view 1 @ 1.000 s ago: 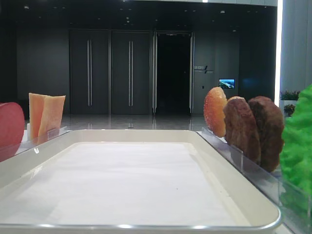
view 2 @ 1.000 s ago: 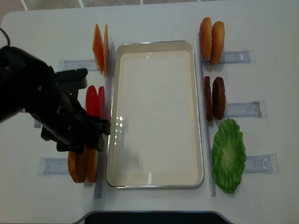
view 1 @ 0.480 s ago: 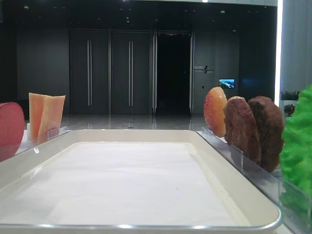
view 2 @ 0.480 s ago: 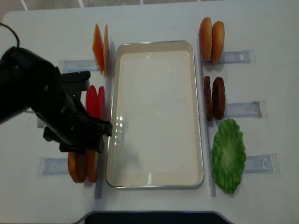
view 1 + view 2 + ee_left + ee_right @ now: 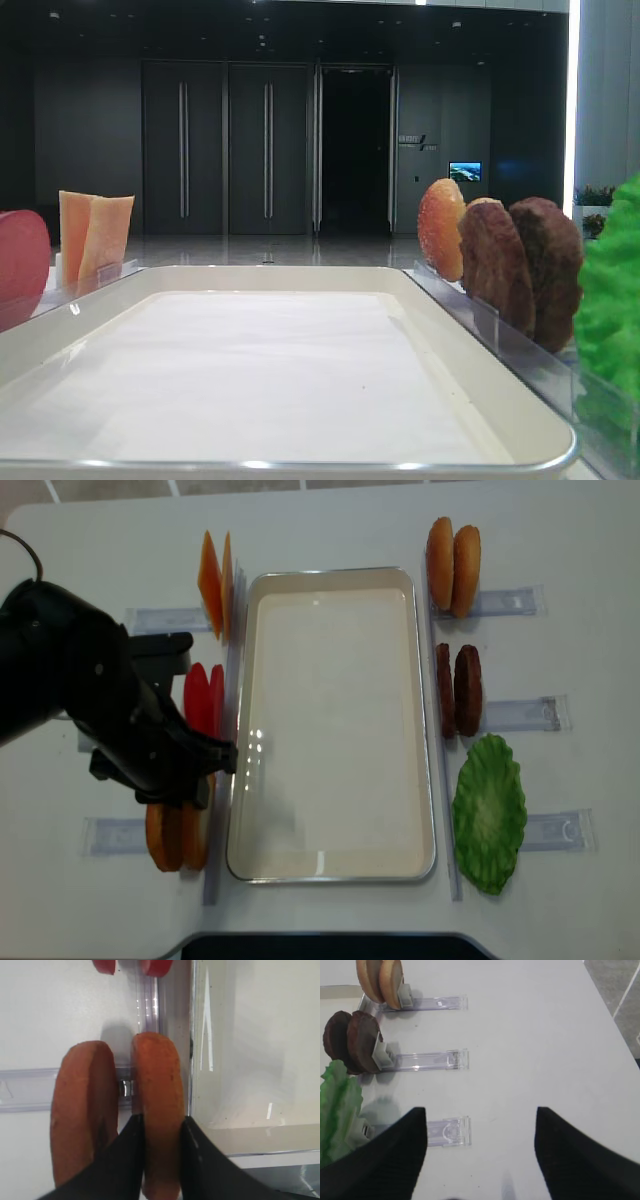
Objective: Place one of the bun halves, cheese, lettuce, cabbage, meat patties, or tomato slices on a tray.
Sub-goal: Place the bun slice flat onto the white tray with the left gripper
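We find the left gripper [image 5: 161, 1132] clenched on the bun half [image 5: 159, 1110] nearest the tray [image 5: 334, 865], just left of its near corner; a second bun half [image 5: 82, 1115] stands alongside. Left of the tray: two tomato slices [image 5: 203, 698], two cheese slices [image 5: 214, 580]. Right gripper [image 5: 480, 1125] gapes, holding nothing.

probably an office lobby: dark double doors [image 5: 225, 150], wall screen [image 5: 464, 171].
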